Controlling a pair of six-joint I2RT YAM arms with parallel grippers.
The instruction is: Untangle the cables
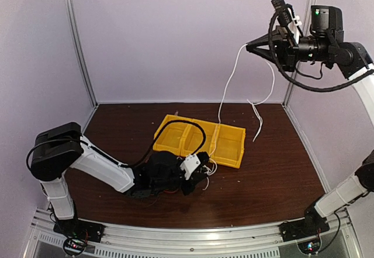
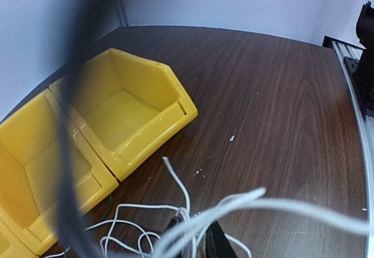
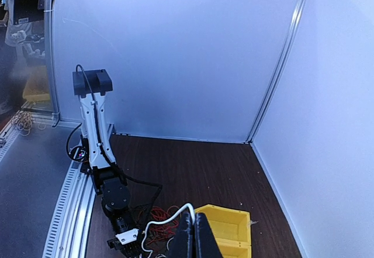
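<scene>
The cables are a mixed clump of white, red and dark wires on the table, at the near edge of the yellow bins. My left gripper is low on this clump. In the left wrist view its fingertips stand close together with white cable strands between them. My right gripper is raised high at the back right, shut on a white cable that runs down to the clump; its free end dangles. The right wrist view shows the shut gripper, the white cable and red wires.
The yellow bins stand in a row mid-table and also show in the left wrist view and the right wrist view. The left arm's thick black cable arcs over them and blurs across the left wrist view. Walls enclose the table.
</scene>
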